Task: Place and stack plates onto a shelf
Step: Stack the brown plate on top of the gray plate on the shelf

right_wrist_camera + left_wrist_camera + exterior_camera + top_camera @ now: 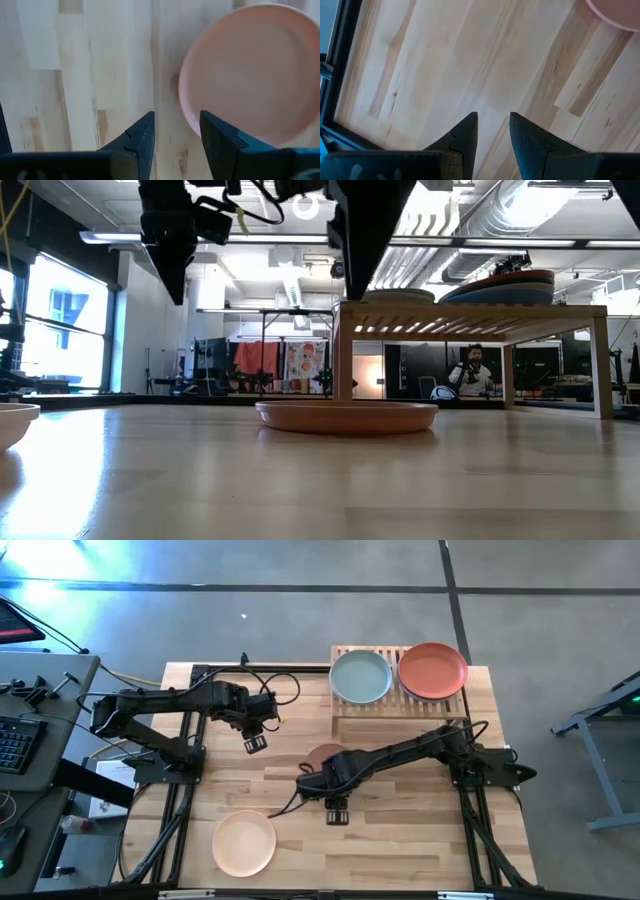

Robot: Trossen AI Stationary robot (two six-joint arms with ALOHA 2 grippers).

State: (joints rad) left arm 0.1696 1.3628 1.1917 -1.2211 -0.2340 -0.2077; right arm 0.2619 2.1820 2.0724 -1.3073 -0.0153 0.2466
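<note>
Peach plate [255,75] beside right hand [177,131]

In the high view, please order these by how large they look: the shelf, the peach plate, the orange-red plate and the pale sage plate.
1. The shelf looks largest; it carries plates side by side.
2. The orange-red plate, the peach plate and the pale sage plate look about alike. The plates on the shelf sit farther from the camera, so I do not rank the three.
</note>
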